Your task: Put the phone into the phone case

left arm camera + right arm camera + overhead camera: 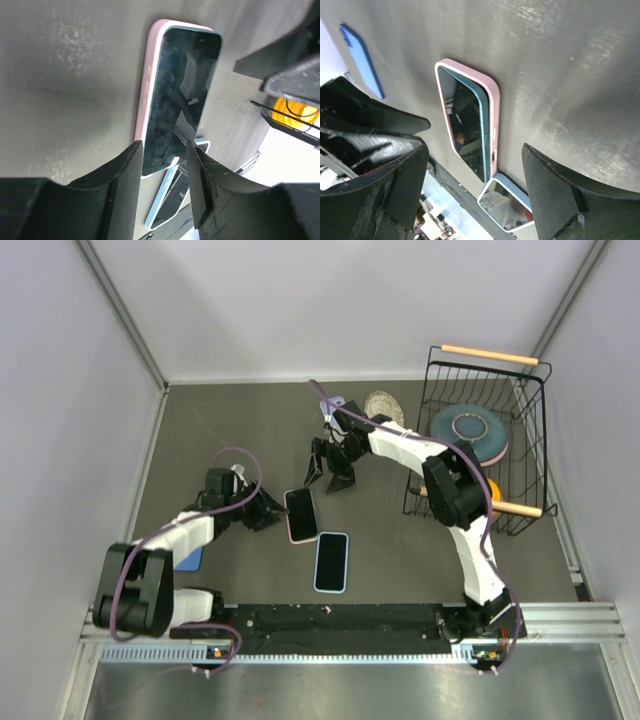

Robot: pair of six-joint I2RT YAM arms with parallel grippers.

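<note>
Black fingers (125, 185) of the left gripper (165, 146) fill the bottom of the left wrist view. They are parted, and the near end of the phone (180, 95) shows in the gap between them. No contact with either finger can be made out.

The phone lies screen up in the pink phone case (146, 85) on the dark table (220, 420), roughly midway between the two arms. The pink rim runs along one long side, while a teal edge of the phone stands proud on the other. It looks not quite level in the case, though I cannot tell how far it is seated.

The right gripper (328, 480) hangs over the table just beyond the far end of the phone. Its jaws are spread wide and hold nothing.

A second phone in a light blue case (331, 561) lies just beside the pink one, closer to the arm bases. A flat blue piece (188, 559) rests on the table next to the left arm. A black wire basket (530, 440) stands at the right edge.
</note>
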